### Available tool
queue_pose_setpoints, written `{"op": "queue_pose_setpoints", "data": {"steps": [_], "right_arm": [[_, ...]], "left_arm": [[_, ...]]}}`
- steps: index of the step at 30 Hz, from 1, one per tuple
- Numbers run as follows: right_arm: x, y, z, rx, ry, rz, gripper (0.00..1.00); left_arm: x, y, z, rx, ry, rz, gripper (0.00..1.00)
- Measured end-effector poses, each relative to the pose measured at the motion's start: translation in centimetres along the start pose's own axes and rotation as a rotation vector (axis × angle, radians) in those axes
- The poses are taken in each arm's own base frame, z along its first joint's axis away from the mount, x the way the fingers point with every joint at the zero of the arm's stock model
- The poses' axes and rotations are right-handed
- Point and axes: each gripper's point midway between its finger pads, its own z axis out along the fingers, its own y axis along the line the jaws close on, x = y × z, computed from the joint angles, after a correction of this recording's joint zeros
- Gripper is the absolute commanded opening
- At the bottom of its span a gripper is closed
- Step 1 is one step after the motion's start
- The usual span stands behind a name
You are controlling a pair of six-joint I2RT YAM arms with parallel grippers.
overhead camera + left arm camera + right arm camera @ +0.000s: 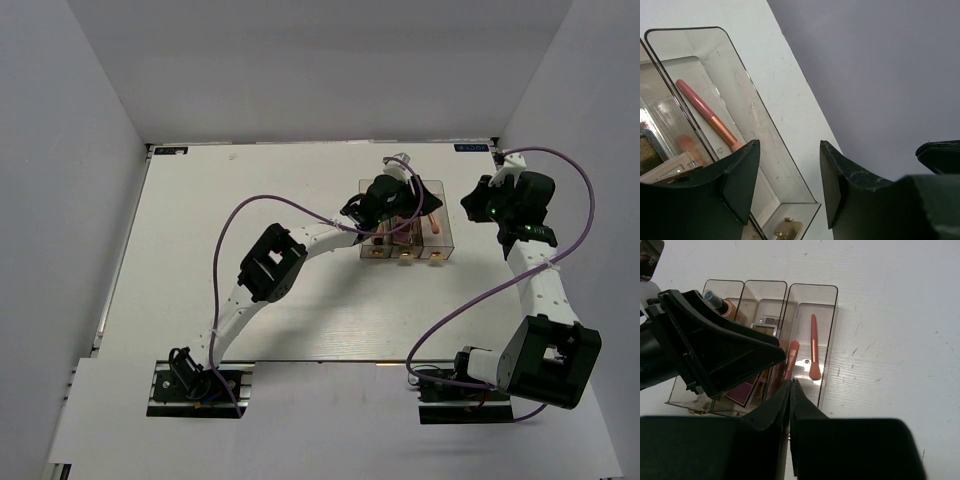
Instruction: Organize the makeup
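Note:
The clear three-compartment box [437,240] holds the makeup. In the right wrist view, two coral-pink sticks [813,346] lie in its right compartment, flat palettes [765,326] stand in the middle one, and a brown capped bottle [720,304] is at the left. One coral-pink stick [705,111] also shows in the left wrist view. My left gripper [398,197] [790,172] hovers over the box, open and empty. My right gripper [470,204] [791,386] is shut and empty, just right of the box.
Gold knobs [787,230] line the box's near face. The box stands on the white table [250,200], towards its far right. Grey walls [320,60] close in the far and side edges. Purple cables [235,225] loop from both arms.

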Motion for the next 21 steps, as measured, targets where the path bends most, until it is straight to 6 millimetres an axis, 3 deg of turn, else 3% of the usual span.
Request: {"op": "queue_pose_setpoints", "data": {"steps": [2, 4, 5, 7, 8, 11, 14, 16, 19, 21], "right_arm": [[0.0, 0.2, 0.0, -0.012, 0.001, 0.002, 0.17], [0.1, 0.6, 0.0, -0.035, 0.005, -0.002, 0.39], [0.2, 0.9, -0.1, -0.053, 0.008, -0.011, 0.58], [0.4, 1.5, -0.2, -0.088, 0.017, -0.016, 0.72], [0.6, 1.8, -0.2, -0.112, 0.021, -0.024, 0.78], [1.1, 2.9, -0.6, -0.176, 0.046, -0.037, 0.82], [1.3, 3.6, -1.1, -0.208, 0.075, -0.035, 0.87], [1.0, 3.9, -1.5, -0.224, 0.083, -0.043, 0.89], [0.2, 4.4, -2.0, -0.241, 0.088, -0.059, 0.89], [-0.3, 4.6, -2.3, -0.249, 0.086, -0.061, 0.89]], "left_arm": [[-0.2, -0.1, 0.0, 0.001, -0.007, 0.008, 0.65], [-0.6, -0.3, 0.0, 0.005, -0.016, 0.022, 0.66], [-0.8, -0.6, -0.1, 0.008, -0.019, 0.035, 0.67], [-1.7, -1.5, -0.6, 0.014, -0.023, 0.068, 0.82], [-2.3, -2.1, -1.0, 0.02, -0.022, 0.085, 0.84], [-4.5, -4.8, -3.8, 0.029, 0.008, 0.119, 0.9], [-6.9, -6.8, -9.1, -0.003, 0.031, 0.168, 0.98], [-8.7, -7.8, -14.1, -0.032, 0.018, 0.197, 0.98], [-11.3, -8.2, -22.3, -0.096, -0.045, 0.212, 0.98], [-12.3, -7.4, -26.5, -0.153, -0.082, 0.205, 0.98]]}}
